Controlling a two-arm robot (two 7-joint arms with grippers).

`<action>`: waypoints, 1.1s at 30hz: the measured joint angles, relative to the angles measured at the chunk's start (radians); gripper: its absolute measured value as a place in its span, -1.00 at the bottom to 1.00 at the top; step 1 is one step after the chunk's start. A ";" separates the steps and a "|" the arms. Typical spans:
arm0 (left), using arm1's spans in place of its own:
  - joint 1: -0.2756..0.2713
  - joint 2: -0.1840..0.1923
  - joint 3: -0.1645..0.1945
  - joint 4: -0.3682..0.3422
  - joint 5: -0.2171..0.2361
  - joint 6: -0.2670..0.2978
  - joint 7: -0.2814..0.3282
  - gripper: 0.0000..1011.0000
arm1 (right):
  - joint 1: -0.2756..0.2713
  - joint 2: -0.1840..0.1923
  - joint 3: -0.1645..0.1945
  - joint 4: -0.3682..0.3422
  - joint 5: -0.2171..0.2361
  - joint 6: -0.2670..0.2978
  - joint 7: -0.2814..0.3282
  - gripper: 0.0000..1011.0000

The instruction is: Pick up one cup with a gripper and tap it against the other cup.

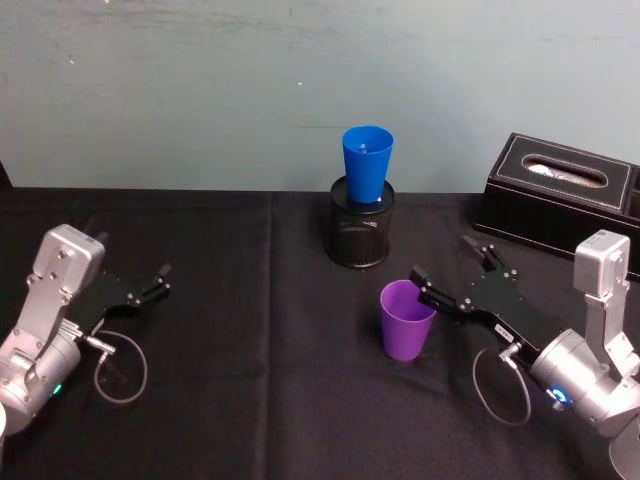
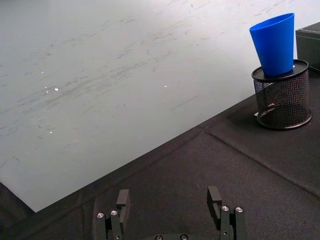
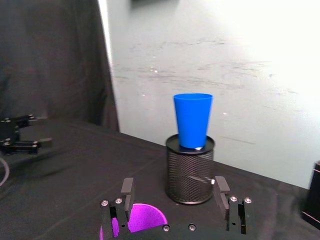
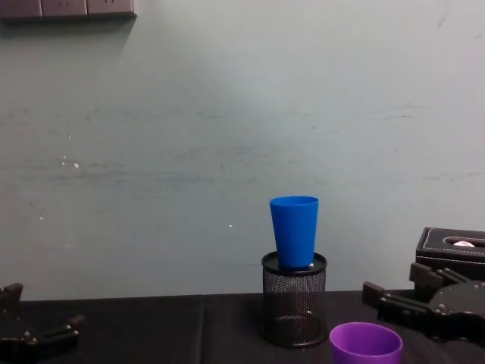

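- The purple cup [image 1: 406,320] stood upright on the black tabletop [image 1: 250,400], in front of and a little to the right of the black mesh pen holder [image 1: 360,235].
- The blue cup [image 1: 367,164] stood upright on top of that holder, so its rim sat well above the purple cup's rim.
- The right claw [image 1: 445,272] was spread wide and empty. One fingertip [image 1: 420,274] sat just at the purple cup's rim on its right side, while the other pointed off toward the tissue box [image 1: 560,205].
- In the right wrist view the purple cup [image 3: 140,220] lay off toward one finger, not centred between the two.
- The step in hand looked like the approach to grasp. To do it well, the right claw would need to shift sideways until the cup wall sat squarely between the fingers before closing.
- A grip below the rim on the tapered wall would likely hold better; too firm a squeeze could flex the thin plastic.
- Nudging the cup with a fingertip before closing could tip or slide it.
- For the tap, the cup would need lifting to the blue cup's height, and contact should be gentle, since the blue cup merely rested on the holder.
- The left claw [image 1: 150,283] was parked above the tabletop at the left, its fingers apart and empty.
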 joint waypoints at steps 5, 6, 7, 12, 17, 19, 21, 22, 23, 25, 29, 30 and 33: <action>0.000 0.000 0.000 0.000 0.000 0.000 0.000 1.00 | -0.002 -0.007 0.014 0.005 -0.006 0.004 -0.020 0.98; 0.000 0.000 0.000 0.000 0.000 0.000 0.000 1.00 | -0.002 -0.011 0.023 0.006 -0.009 0.010 -0.031 0.98; 0.000 0.000 0.000 0.000 0.000 0.000 0.000 1.00 | -0.003 -0.012 0.026 0.007 -0.010 0.012 -0.034 0.98; 0.000 0.000 0.000 0.000 0.000 0.000 0.000 1.00 | -0.002 -0.017 0.044 0.014 -0.015 0.019 -0.047 0.98; 0.000 0.000 0.000 0.000 0.000 0.000 0.000 1.00 | -0.001 -0.020 0.057 0.019 -0.020 0.033 -0.059 0.98; 0.000 0.000 0.000 0.000 0.000 0.000 0.000 1.00 | 0.000 -0.022 0.064 0.021 -0.024 0.040 -0.069 0.98; 0.000 0.000 0.000 0.000 0.000 0.000 0.000 1.00 | 0.001 -0.026 0.070 0.027 -0.030 0.043 -0.083 0.98; 0.000 0.000 0.000 0.000 0.000 0.000 0.000 1.00 | 0.001 -0.026 0.070 0.027 -0.030 0.043 -0.083 0.98; 0.000 0.000 0.000 0.000 0.000 0.000 0.000 1.00 | 0.002 -0.030 0.075 0.033 -0.038 0.043 -0.095 0.98; 0.000 0.000 0.000 0.000 0.000 0.000 0.000 1.00 | 0.003 -0.037 0.083 0.044 -0.056 0.040 -0.119 0.98; 0.000 0.000 0.000 0.000 0.000 0.000 0.000 1.00 | 0.006 -0.049 0.095 0.062 -0.076 0.036 -0.146 0.98; 0.000 0.000 0.000 0.000 0.000 0.000 0.000 1.00 | 0.006 -0.051 0.097 0.066 -0.079 0.035 -0.148 0.98; 0.000 0.000 0.000 0.000 0.000 0.000 0.000 1.00 | 0.011 -0.056 0.101 0.082 -0.089 0.034 -0.149 0.98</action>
